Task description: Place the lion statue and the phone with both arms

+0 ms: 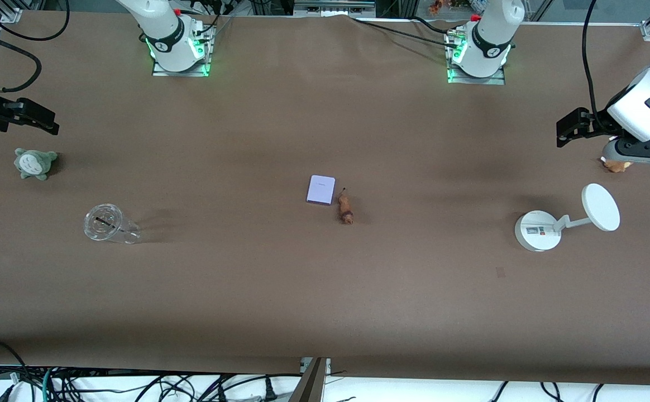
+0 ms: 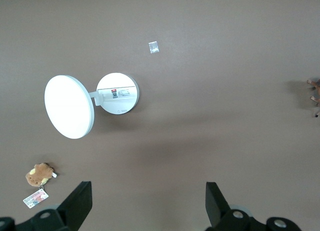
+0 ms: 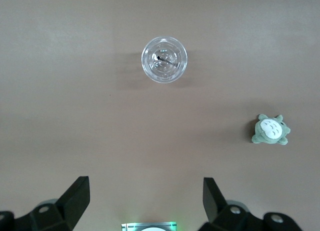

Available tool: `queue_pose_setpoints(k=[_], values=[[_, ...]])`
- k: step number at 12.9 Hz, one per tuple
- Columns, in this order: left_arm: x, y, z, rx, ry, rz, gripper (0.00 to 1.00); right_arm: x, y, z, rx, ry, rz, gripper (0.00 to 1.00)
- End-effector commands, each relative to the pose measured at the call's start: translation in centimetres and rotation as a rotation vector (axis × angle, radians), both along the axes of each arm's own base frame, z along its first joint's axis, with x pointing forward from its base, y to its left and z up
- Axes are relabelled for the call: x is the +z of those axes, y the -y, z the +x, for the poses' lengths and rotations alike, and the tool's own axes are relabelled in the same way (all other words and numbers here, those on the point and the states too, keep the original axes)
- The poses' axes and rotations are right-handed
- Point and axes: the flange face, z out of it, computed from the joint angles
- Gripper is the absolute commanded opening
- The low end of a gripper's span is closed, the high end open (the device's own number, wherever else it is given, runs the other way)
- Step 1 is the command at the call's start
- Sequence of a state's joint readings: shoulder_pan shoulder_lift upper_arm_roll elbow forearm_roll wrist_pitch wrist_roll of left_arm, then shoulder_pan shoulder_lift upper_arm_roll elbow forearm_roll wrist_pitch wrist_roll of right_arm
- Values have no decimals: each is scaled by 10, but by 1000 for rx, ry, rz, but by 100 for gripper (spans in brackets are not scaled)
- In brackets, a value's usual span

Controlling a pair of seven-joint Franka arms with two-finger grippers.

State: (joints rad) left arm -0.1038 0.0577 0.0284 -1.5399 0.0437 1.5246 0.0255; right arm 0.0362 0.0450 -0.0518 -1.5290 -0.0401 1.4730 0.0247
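Brown paper-like covering is seen across the whole worktop (image 1: pixel 325 301). The phone (image 1: pixel 321 190), pale lavender w/ rounded corners, lies flat near the worktop's centre. The lion statue (image 1: pixel 345 209), brown-orange w/ a thin dark tail, lies on its side just beside the phone, toward the left arm's end and slightly nearer the front camera; whether the two touch cannot be told. In the left wrist view only a bit of the statue (image 2: pixel 315 91) is caught at the frame edge.

The left end effector (image 1: pixel 569 131) is held up over the left arm's end of the worktop, fingers (image 2: pixel 80 203) spread wide, nothing between them. Beneath it, a small brown plush (image 2: pixel 39 174) w/ a tag is seen, and a white stand (image 1: pixel 538 230) w/ round base and tilted disc rests nearer the front camera than the plush. A small clear scrap (image 2: pixel 155 47) lies on the worktop near the stand.

The right end effector (image 1: pixel 37 120) is held up over the right arm's end, fingers (image 3: pixel 77 198) likewise spread and empty. A grey-green plush (image 1: pixel 34 163) w/ a pale belly sits near it, and a clear plastic cup (image 1: pixel 107 224) w/ a dark straw stands nearer the front camera than that plush. Both arms are well apart from phone & statue.
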Motion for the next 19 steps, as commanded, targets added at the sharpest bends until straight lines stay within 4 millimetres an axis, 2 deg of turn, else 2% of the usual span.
queue_pose_setpoints(k=[1,12,19], values=[[5,0,3,-1,-2,-14,100,5,4,3,-7,6,15,100],[3,0,5,-3,1,1,100,5,4,3,-9,8,15,100],[-7,17,9,-35,-16,5,100,-3,4,7,-6,-2,14,100]])
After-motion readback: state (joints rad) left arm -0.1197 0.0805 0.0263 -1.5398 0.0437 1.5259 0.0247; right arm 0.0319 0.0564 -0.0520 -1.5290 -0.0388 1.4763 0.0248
